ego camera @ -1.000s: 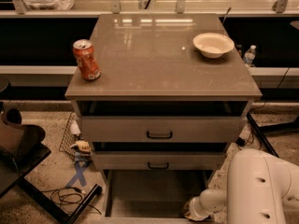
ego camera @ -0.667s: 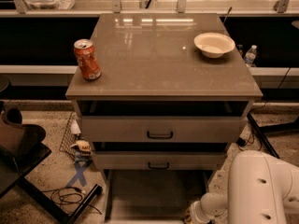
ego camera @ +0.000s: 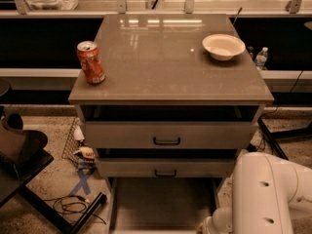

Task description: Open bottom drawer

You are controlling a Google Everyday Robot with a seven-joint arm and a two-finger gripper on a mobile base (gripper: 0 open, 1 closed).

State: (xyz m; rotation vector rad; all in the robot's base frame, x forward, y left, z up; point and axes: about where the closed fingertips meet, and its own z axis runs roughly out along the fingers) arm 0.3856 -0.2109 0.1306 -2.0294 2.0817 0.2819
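The bottom drawer (ego camera: 161,204) is pulled out toward me below the other two fronts. Its plain grey inside shows, and its front and handle are cut off by the bottom edge of the view. My white arm (ego camera: 265,194) reaches in from the lower right. Its wrist (ego camera: 214,224) sits at the front right corner of the open drawer. The gripper itself is below the bottom edge and out of view. The middle drawer (ego camera: 165,168) and the top drawer (ego camera: 166,134) each have a black bar handle and stand slightly out from the cabinet.
On the cabinet top (ego camera: 165,62) stand an orange soda can (ego camera: 90,62) at the left and a white bowl (ego camera: 223,46) at the back right. A dark chair base (ego camera: 19,155), cables (ego camera: 73,206) and small clutter (ego camera: 85,152) lie on the floor at the left. A water bottle (ego camera: 261,57) stands behind on the right.
My wrist has moved slightly down toward the bottom edge of the view. The bottom drawer stays pulled out; the can and bowl have not moved.
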